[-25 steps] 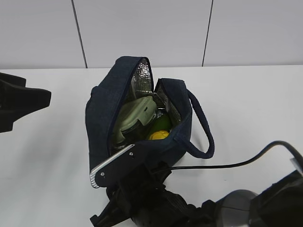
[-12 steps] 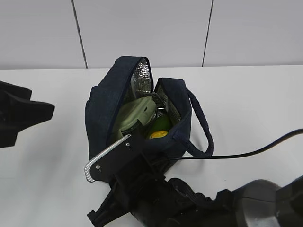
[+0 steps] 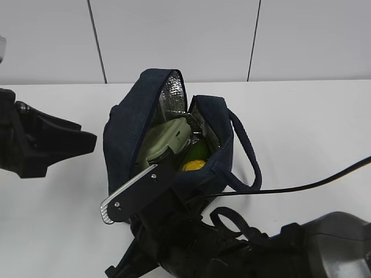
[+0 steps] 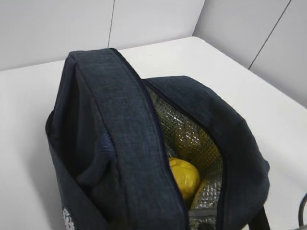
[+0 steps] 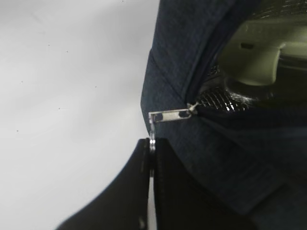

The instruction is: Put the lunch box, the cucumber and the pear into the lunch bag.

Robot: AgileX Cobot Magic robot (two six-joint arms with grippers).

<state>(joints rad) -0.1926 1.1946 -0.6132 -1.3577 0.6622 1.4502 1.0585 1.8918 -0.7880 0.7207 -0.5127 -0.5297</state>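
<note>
The navy lunch bag point(image 3: 122, 136) stands open in the middle of the table, silvery lining showing. Inside lie the sage-green lunch box point(image 3: 165, 142), the green cucumber point(image 3: 197, 151) and the yellow pear point(image 3: 193, 165). My right gripper point(image 3: 167, 175) is at the bag's near end. In the right wrist view the right gripper point(image 5: 152, 143) is shut on the silver ring pull point(image 5: 152, 128) of the zipper, with the lunch box point(image 5: 254, 55) visible past the bag point(image 5: 175, 57). My left gripper point(image 3: 69, 145) hovers left of the bag. The left wrist view shows the bag point(image 4: 120, 120) and pear point(image 4: 184, 176), no fingers.
A looped strap handle point(image 3: 248, 152) hangs off the bag's right side. A black cable point(image 3: 301, 188) crosses the table at the right. The white table point(image 3: 313, 116) meets a panelled white wall behind.
The left arm has moved right, closer to the bag. The right gripper has risen slightly at the bag's near end.
</note>
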